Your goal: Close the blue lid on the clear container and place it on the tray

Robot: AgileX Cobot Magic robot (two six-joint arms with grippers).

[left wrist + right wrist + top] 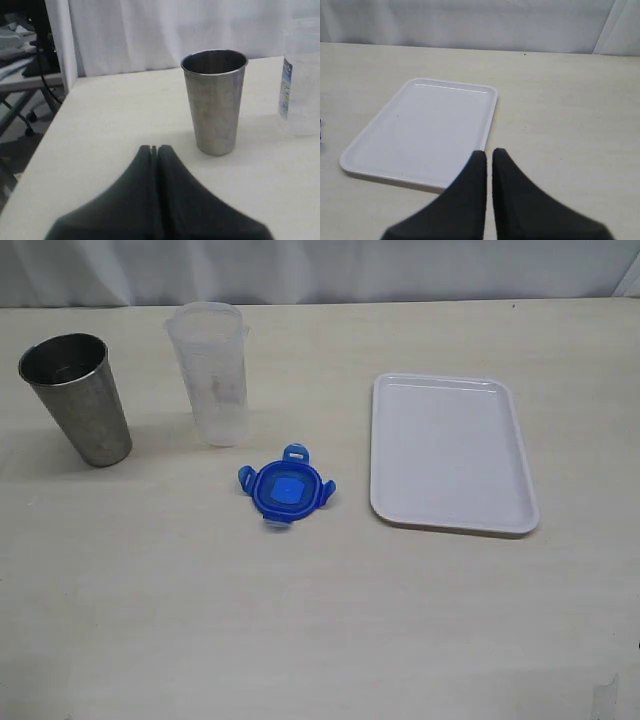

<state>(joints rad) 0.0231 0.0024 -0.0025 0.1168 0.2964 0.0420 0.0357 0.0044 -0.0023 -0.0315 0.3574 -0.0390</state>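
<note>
The blue lid lies flat on the table, just in front of the clear container, which stands upright and uncovered. Right of both lies the white tray, with nothing on it. Neither arm shows in the exterior view. In the left wrist view my left gripper is shut and holds nothing, hanging short of the metal cup, with the clear container at the picture's edge. My right gripper is shut with only a thin slit between its fingers, short of the near corner of the tray.
A grey metal cup stands upright left of the clear container, also seen in the left wrist view. A white curtain runs along the table's far edge. Beyond the table's left edge stands dark furniture.
</note>
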